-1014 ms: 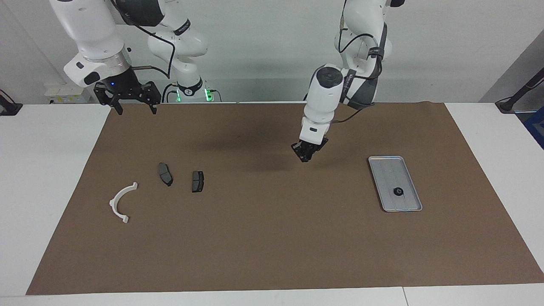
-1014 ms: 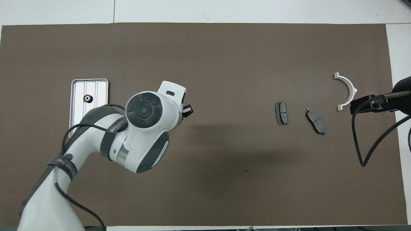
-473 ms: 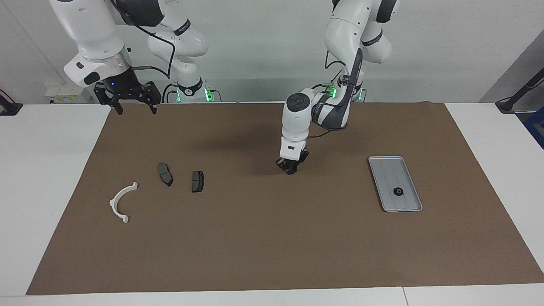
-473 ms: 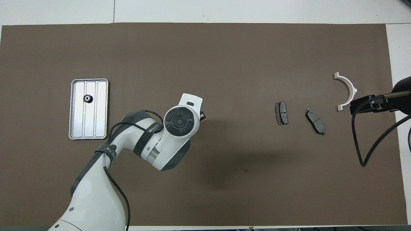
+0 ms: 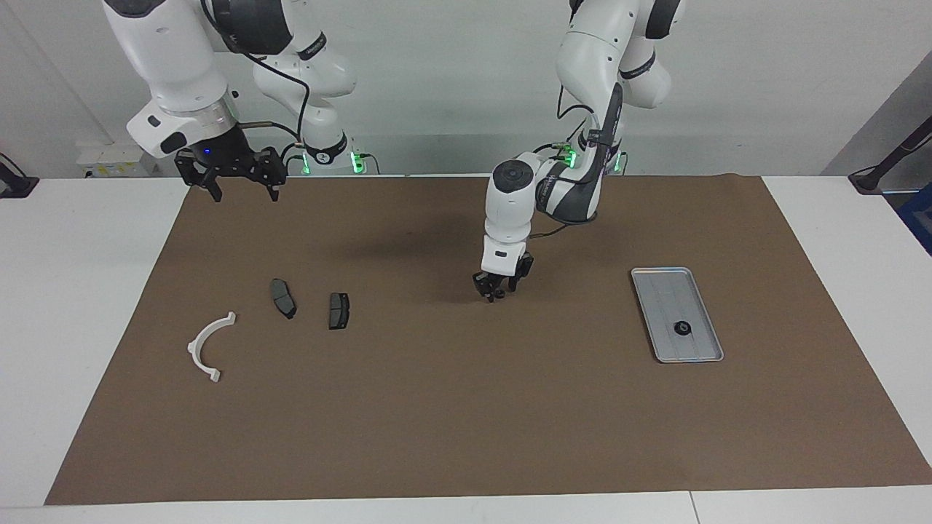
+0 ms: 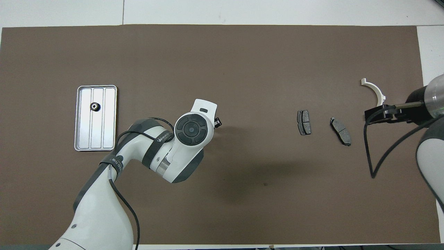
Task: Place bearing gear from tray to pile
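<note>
The silver tray (image 5: pixel 659 287) (image 6: pixel 104 133) lies at the left arm's end of the brown mat. One small black bearing gear (image 5: pixel 682 328) (image 6: pixel 94 106) rests in it. The pile sits at the right arm's end: a white half-ring bracket (image 5: pixel 210 346) (image 6: pixel 376 92) and two dark pads (image 5: pixel 283 298) (image 5: pixel 338 311). My left gripper (image 5: pixel 497 291) is down at the mat's middle, between tray and pile, fingers apart. A small dark bit shows between them; I cannot tell what it is. My right gripper (image 5: pixel 237 191) hangs open high above the right arm's end of the mat.
The brown mat (image 5: pixel 466 422) covers most of the white table. From overhead, the left arm's wrist (image 6: pixel 190 128) hides its own fingers, and the right gripper (image 6: pixel 380 114) overlaps one end of the bracket.
The left gripper came down to the mat's middle, moving from the tray's side toward the pile, and its fingers have spread apart. The right arm has shifted slightly toward the middle.
</note>
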Controlling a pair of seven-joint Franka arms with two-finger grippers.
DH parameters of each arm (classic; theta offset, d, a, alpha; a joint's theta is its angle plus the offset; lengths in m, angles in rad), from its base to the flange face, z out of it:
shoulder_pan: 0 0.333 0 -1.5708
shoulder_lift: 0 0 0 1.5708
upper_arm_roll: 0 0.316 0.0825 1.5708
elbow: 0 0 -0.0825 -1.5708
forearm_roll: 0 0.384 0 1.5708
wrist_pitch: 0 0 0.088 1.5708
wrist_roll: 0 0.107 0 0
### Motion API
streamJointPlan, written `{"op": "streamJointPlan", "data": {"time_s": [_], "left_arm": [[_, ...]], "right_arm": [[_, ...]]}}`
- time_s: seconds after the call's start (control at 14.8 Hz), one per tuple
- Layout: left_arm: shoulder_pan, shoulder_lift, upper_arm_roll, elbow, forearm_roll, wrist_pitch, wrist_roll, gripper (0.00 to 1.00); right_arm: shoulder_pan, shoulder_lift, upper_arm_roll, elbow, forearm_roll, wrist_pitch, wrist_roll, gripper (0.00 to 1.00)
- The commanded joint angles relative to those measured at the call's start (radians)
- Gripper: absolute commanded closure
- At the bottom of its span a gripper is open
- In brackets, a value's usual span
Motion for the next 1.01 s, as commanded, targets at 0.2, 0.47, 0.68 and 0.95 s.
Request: {"op": "streamJointPlan", "data": {"time_s": [0.2,0.47,0.68,0.95], "left_arm": [[0.244,-0.3,0.015,0.046,-0.042,-0.396,0.481,0.0],[0.521,-0.283,0.018,0.126,-0.136,-0.444,0.977,0.0],[0.607,-0.213,0.018,0.127,-0.138,-0.32,1.139,0.0],[0.627,-0.071,0.018,0.145,-0.127,-0.151,1.156,0.0]], "right_arm": [[0.162,-0.023,0.002,-0.168,0.048,0.214,0.38,0.0],[0.33,0.113,0.002,-0.173,0.067,0.404,0.729,0.0],[0.471,0.269,0.0,-0.124,0.059,0.536,0.986,0.0],[0.563,0.447,-0.004,0.066,0.032,0.524,1.13,0.03]]}}
